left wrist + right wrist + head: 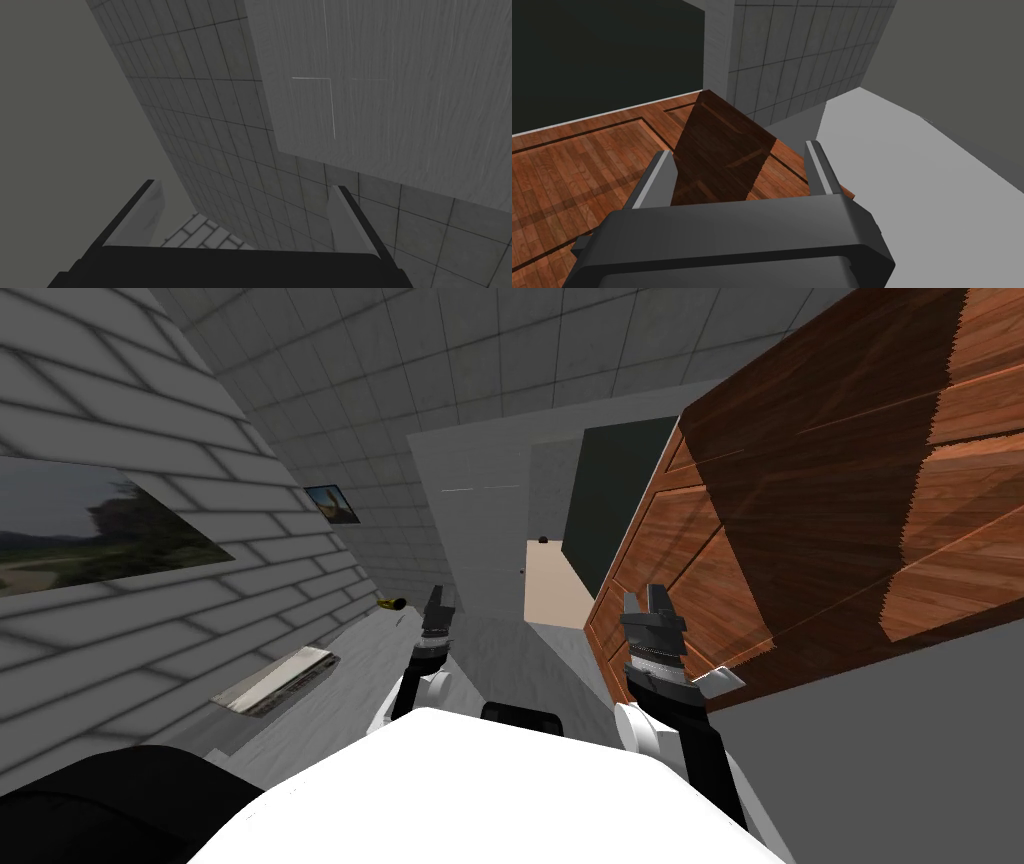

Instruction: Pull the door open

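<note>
In the head view the wood door [800, 488] fills the frame's right, slanting toward upper right, just beside the nearer right gripper [648, 598]; the left wrist view shows the left gripper [245, 186] with fingers spread; the right wrist view shows fingers spread, the door just beyond them.

One wooden door [800, 488]; two wall pictures [100, 528] [332, 503]; two end effectors [436, 596] [645, 596]; one yellow object [392, 603].
</note>
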`<state>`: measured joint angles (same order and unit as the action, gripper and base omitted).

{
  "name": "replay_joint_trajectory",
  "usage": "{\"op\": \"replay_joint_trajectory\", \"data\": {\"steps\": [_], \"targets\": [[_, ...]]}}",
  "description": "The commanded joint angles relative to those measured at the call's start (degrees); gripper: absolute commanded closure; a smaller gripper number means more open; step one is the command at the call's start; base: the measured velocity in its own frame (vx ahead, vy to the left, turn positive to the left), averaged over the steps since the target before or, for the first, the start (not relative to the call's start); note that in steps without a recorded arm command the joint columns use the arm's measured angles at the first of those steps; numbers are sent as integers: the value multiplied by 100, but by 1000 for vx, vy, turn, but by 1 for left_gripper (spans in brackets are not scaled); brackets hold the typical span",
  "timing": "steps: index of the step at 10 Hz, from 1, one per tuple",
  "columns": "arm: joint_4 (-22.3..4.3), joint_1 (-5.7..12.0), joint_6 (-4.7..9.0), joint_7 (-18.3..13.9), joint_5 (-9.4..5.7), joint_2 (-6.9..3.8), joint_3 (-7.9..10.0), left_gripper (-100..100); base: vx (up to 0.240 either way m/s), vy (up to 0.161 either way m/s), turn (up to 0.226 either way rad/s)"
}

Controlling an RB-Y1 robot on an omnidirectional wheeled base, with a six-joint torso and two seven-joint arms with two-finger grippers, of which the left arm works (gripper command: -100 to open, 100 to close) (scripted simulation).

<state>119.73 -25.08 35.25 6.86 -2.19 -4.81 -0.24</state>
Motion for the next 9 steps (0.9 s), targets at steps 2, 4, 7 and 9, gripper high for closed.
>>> {"op": "replay_joint_trajectory", "data": {"steps": [2, 4, 7, 9], "targets": [[-296, 91, 37, -54, -10, -26, 19, -100, 109, -40, -31], [-599, 170, 74, -111, -24, -60, 39, -100, 129, -33, -47], [-1038, 285, 128, -194, -43, -101, 67, -100, 125, -36, -45], [-1148, 314, 142, -215, -48, -111, 74, -100, 108, -38, -22]]}}
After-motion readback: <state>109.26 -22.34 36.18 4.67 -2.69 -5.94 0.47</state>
